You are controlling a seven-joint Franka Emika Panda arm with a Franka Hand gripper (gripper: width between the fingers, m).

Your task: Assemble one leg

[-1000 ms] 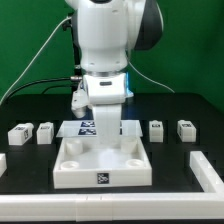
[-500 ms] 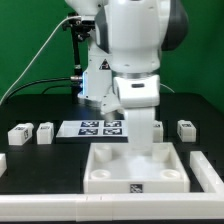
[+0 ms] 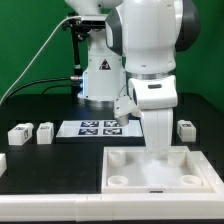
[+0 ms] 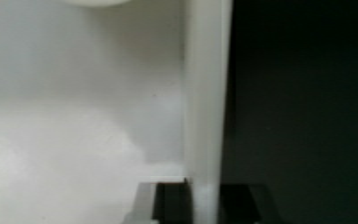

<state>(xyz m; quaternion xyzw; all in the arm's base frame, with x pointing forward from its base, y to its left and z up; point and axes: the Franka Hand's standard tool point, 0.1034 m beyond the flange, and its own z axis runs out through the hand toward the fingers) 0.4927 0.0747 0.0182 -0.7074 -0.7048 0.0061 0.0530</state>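
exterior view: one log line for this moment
tool: shut on panel far wall | legs: two at exterior view's left, two at its right, untouched | marker board: behind panel

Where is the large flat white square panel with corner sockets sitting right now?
In the exterior view, the large flat white square panel lies at the front, toward that view's right, nearer the camera than the marker board.
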